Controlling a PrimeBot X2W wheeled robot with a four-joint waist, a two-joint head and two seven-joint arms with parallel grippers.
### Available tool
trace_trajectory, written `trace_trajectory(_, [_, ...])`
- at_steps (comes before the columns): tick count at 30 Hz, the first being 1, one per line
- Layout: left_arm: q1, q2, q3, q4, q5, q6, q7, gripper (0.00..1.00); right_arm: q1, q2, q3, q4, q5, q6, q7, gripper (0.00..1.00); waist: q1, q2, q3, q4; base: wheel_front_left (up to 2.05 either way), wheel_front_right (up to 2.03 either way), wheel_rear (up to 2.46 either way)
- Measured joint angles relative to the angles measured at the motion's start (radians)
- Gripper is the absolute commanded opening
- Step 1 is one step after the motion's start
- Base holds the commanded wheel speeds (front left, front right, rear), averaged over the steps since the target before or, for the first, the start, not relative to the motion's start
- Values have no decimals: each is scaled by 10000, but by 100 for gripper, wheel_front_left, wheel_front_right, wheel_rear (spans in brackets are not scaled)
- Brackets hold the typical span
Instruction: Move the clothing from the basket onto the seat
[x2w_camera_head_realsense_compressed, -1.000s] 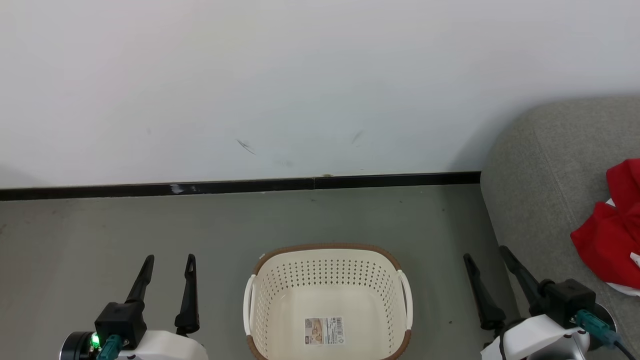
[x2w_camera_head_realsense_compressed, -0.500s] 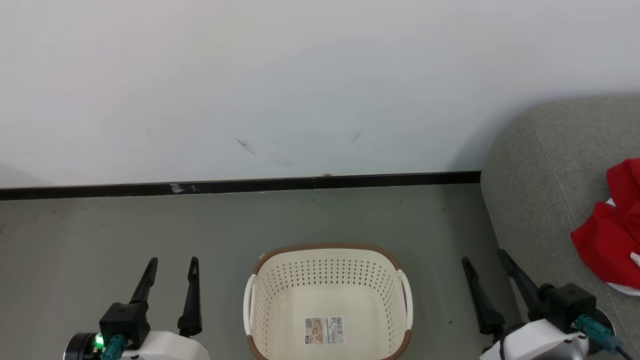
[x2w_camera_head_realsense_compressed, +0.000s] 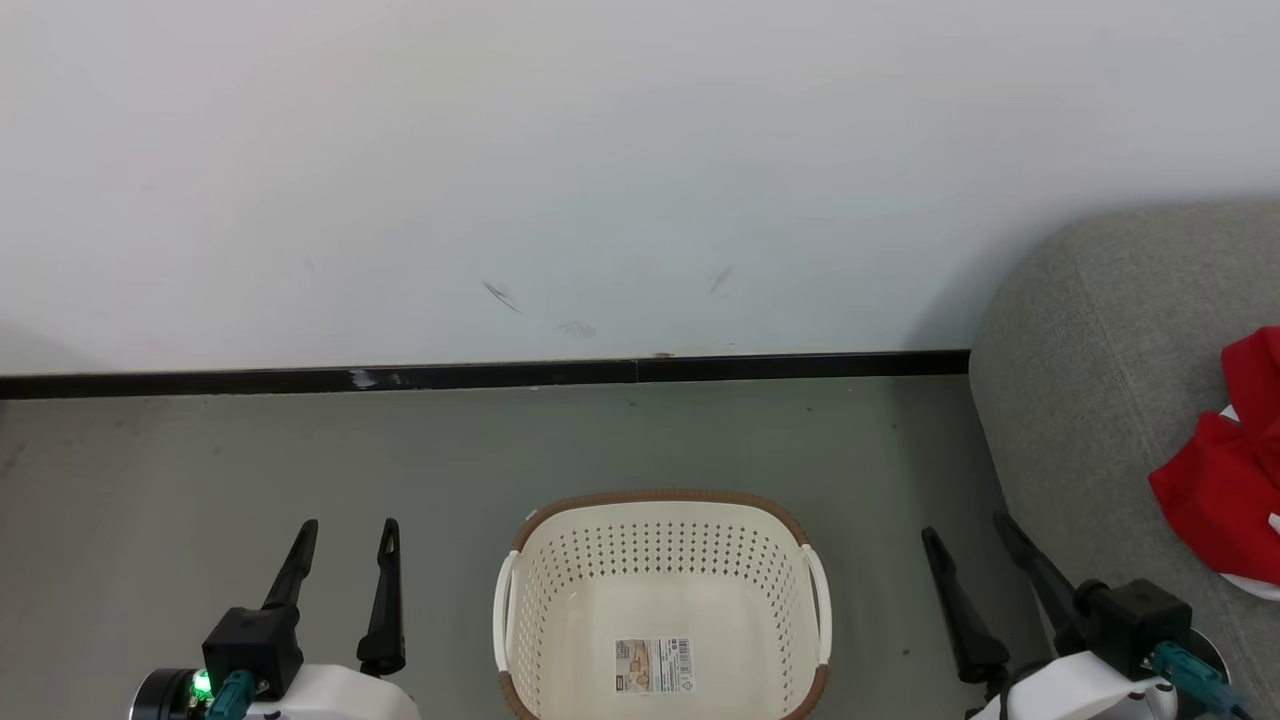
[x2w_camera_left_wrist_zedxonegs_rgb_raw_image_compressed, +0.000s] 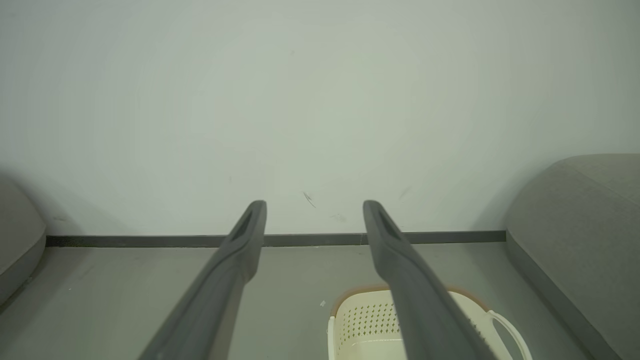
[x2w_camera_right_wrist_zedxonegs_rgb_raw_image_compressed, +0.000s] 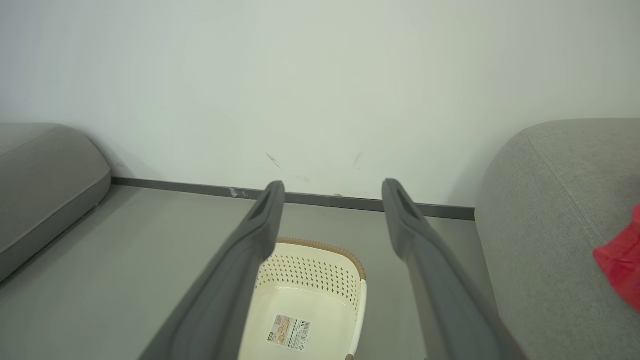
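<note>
Plainly, the clothing (x2w_camera_head_realsense_compressed: 1225, 480) lies in a crumpled red heap on the seat (x2w_camera_head_realsense_compressed: 1090, 400), at 3 o'clock in the head view and cut off by the picture's edge. The basket (x2w_camera_head_realsense_compressed: 660, 545) at 6 o'clock holds nothing but the label sticker (x2w_camera_head_realsense_compressed: 653, 665) on its bottom, so the job looks done.

The likeliest slip, I judge, is the heap sliding. The fabric is loose and soft and the seat's edges are rounded, and how much of it overhangs cannot be told. A sweep of the right gripper (x2w_camera_head_realsense_compressed: 966, 527), which hangs at 4 o'clock just beside the seat's flank, could snag a fold and drag it to the floor (x2w_camera_head_realsense_compressed: 200, 460). Another reach into the bare basket could catch a fingertip in a perforation or tip the light plastic shell.

The garments are bright red with a sliver of white showing at their lower edge. The seat is coarse grey upholstery with a visible seam. The basket is oval, cream and smooth, its walls pierced with small holes under a brown woven-look rim, with white handles at 3 and 9 o'clock.

The left gripper (x2w_camera_head_realsense_compressed: 349, 525) at 7 o'clock and the right gripper both have their long dark fingers spread wide and empty, above a matt grey floor that meets the scuffed white wall (x2w_camera_head_realsense_compressed: 600, 180) at a black skirting (x2w_camera_head_realsense_compressed: 500, 375)
</note>
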Motion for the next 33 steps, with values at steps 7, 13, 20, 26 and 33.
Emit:
trace_trajectory(7, [-35, -58, -17, 113, 6, 0, -13, 0, 114, 25, 17, 77, 23, -13, 42, 0, 0, 0, 1, 26, 0, 0, 0])
trace_trajectory(13, [435, -368, -157, 616, -50, -2, -10, 0, 462, 109, 98, 575, 40, -13, 44, 0, 0, 0, 3, 23, 0, 0, 0])
trace_trajectory(20, [445, -384, 31, 614, -809, -226, 171, 0, 671, 111, 303, 267, 805, -13, 40, 0, 0, 0, 10, -6, 0, 0, 0])
trace_trajectory(26, [445, -416, 203, 608, -1756, -357, 420, 0, 757, 113, 345, 186, 1856, -13, 40, 0, 1, 0, 0, -36, 0, 0, 0])
trace_trajectory(33, [445, -458, 454, 602, -2594, -617, 663, 0, 713, 111, 127, 222, 3248, -15, 171, 0, 19, 0, -34, -72, 0, 0, 0])
